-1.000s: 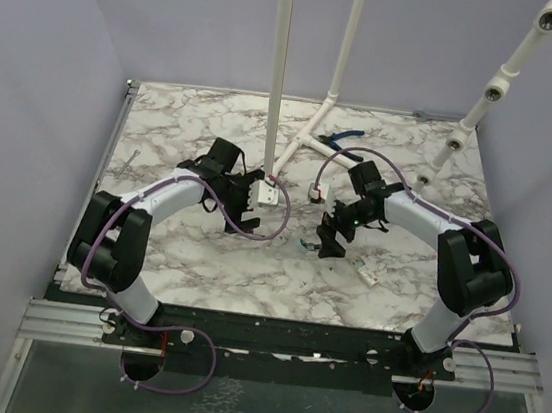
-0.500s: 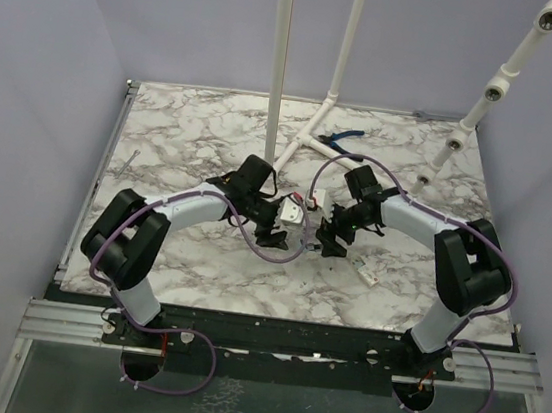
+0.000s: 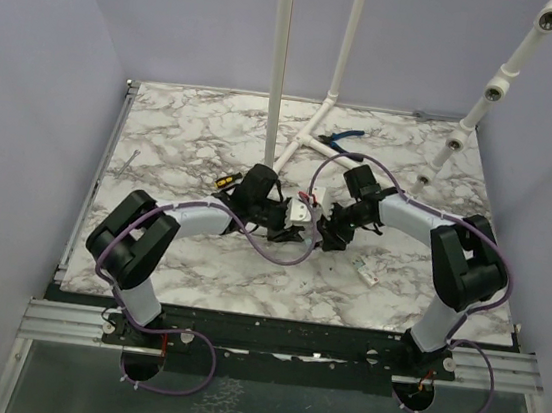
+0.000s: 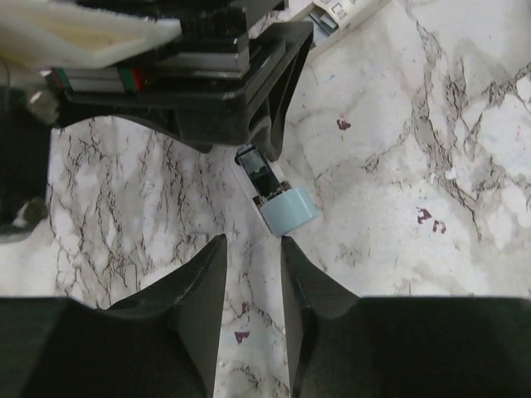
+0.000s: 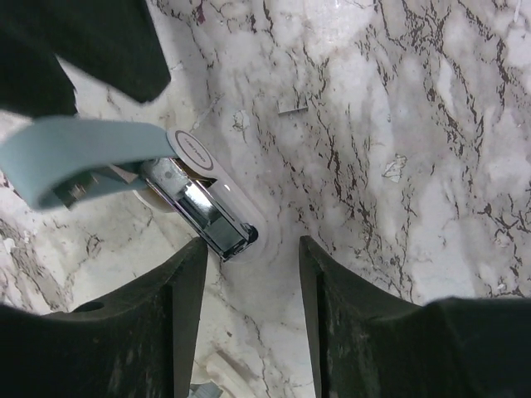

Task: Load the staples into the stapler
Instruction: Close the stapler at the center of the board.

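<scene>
The stapler [image 4: 286, 209] is small and pale blue-green and lies on the marble table between my two grippers. In the right wrist view it lies hinged open, with the blue lid [image 5: 75, 157] raised off the silvery magazine [image 5: 207, 211]. My left gripper [image 4: 253, 249] is open by a narrow gap, its tips just short of the stapler's blue end. My right gripper [image 5: 249, 257] is open wider, and the magazine's end lies just beyond its left fingertip [image 5: 187, 265]. Neither holds anything. A small grey strip [image 5: 292, 105], perhaps staples, lies farther off. In the top view the grippers [image 3: 289, 225] [image 3: 328, 230] face each other.
A small white item [image 3: 367, 271] lies on the table to the right of the right gripper. A yellow-handled screwdriver [image 3: 224, 180] lies behind the left arm. White pipes [image 3: 304, 144] and blue-handled pliers [image 3: 343, 134] are at the back.
My left arm has swung right, from near the pipe base to the stapler. Both grippers' jaws have narrowed. The right gripper has shifted slightly.
</scene>
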`<state>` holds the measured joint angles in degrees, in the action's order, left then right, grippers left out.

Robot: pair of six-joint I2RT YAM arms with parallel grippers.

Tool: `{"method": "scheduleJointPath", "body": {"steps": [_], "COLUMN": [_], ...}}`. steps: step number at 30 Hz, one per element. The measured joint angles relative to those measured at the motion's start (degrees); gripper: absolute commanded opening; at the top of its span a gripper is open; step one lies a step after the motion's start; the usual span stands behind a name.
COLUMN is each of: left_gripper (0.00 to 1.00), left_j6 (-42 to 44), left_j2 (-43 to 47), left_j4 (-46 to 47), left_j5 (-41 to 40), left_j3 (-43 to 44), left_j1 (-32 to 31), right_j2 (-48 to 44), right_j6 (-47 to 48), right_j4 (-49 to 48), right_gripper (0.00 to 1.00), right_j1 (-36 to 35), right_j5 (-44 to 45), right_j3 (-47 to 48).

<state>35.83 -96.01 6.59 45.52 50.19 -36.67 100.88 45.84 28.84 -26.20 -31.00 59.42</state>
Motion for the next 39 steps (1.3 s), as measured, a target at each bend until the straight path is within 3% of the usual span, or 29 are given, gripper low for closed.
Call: {"method": "scheduleJointPath", "body": {"steps": [10, 14, 17, 20, 24, 33, 34, 36, 39], "left_gripper": [0.32, 0.35, 0.41, 0.54, 0.67, 0.77, 0.79, 0.98, 0.99], "left_j6": [-8.0, -10.6, -11.6, -12.1, -12.9, -20.6, -22.0, -23.9, -26.8], "left_j2": [-2.5, -3.1, -3.4, -3.4, -3.4, -3.3, -3.3, -3.4, -3.7], "left_j4": [9.0, 11.1, 12.3, 12.7, 13.1, 13.0, 13.0, 13.0, 13.0], "left_j5": [-5.6, -7.9, -8.9, -9.1, -9.2, -17.8, -18.9, -20.2, -21.6], "left_j3": [-0.7, -1.6, -2.0, -2.8, -3.6, -4.2, -4.2, -4.1, -3.7], "left_j1": [-4.3, -5.0, -5.1, -5.6, -5.5, -5.7, -5.9, -6.4, -7.8], "right_j2": [0.7, 0.7, 0.6, -0.2, -0.8, -0.4, -0.4, -0.4, -0.4], "right_j6": [-2.5, -3.0, -3.7, -3.6, -2.6, -1.2, -1.2, -1.3, -1.3], "right_j4": [-0.7, -1.0, -1.0, -1.2, -0.9, 1.7, 1.9, 2.1, 2.2], "right_gripper": [0.44, 0.55, 0.67, 0.73, 0.74, 0.73, 0.73, 0.73, 0.73], "right_j1": [0.0, 0.0, 0.1, 0.1, 0.5, 3.8, 4.0, 4.1, 4.2], "right_j5": [-2.0, -2.8, -3.4, -4.0, -4.0, -4.0, -4.0, -4.0, -3.9], "right_j3": [0.3, 0.0, -0.3, -1.1, -1.5, -0.3, -0.3, -0.3, -0.3]}}
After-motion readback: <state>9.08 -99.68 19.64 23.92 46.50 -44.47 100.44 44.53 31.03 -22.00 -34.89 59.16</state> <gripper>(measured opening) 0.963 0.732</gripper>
